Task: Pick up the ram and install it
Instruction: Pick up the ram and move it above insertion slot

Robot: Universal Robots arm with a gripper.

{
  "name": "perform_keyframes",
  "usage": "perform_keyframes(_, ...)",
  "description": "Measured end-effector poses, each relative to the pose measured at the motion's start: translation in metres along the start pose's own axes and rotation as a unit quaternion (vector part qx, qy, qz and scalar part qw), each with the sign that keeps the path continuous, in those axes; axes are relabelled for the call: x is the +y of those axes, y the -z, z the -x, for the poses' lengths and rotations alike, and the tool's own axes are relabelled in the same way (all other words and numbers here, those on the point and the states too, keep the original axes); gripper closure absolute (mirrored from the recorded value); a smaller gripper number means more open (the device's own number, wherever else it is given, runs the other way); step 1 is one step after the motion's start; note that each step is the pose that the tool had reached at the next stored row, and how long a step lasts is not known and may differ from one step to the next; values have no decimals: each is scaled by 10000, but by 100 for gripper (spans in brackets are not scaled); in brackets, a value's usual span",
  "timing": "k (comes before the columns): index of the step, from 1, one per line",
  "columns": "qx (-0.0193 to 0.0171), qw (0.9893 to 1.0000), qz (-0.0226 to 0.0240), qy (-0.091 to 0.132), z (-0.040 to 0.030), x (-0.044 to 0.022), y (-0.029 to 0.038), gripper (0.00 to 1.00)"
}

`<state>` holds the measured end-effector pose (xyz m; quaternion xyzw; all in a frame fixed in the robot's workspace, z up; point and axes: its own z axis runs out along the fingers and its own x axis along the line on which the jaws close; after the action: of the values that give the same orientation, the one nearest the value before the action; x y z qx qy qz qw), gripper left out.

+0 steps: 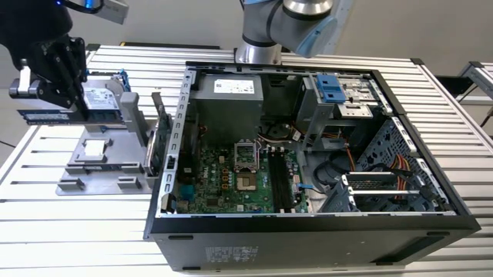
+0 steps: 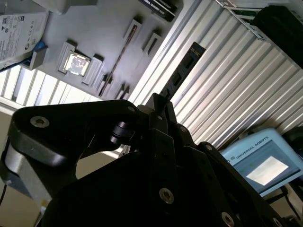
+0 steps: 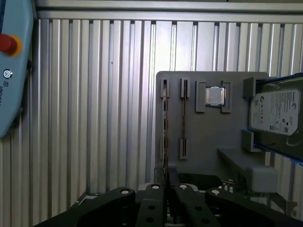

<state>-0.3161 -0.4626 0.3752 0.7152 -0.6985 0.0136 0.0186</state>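
— Hold of the gripper (image 1: 68,108)?
— Clamped narrow on the ram (image 1: 43,117), high at the exterior view's left, just beside the hard drive (image 1: 100,99), near the grey holder (image 1: 127,144).
— In the way?
— Well apart from the open computer case (image 1: 308,231).
— Hard to make out?
— Seen edge-on in the first wrist view; clamped end buried between black fingers (image 3: 151,208).

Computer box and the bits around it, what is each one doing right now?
Pincer: shut on the ram.
Ram: held in the air, not in the computer yet.
Computer case: side open, insides showing.
Memory slots: look empty.
Hard drive: resting on the grey holder.
Processor chip: lying flat in its pocket on the holder.
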Motion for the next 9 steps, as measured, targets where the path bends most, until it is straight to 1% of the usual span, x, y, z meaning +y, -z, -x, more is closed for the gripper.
perform_keyframes(9,0,10000,0,0,-2,-78,0,100)
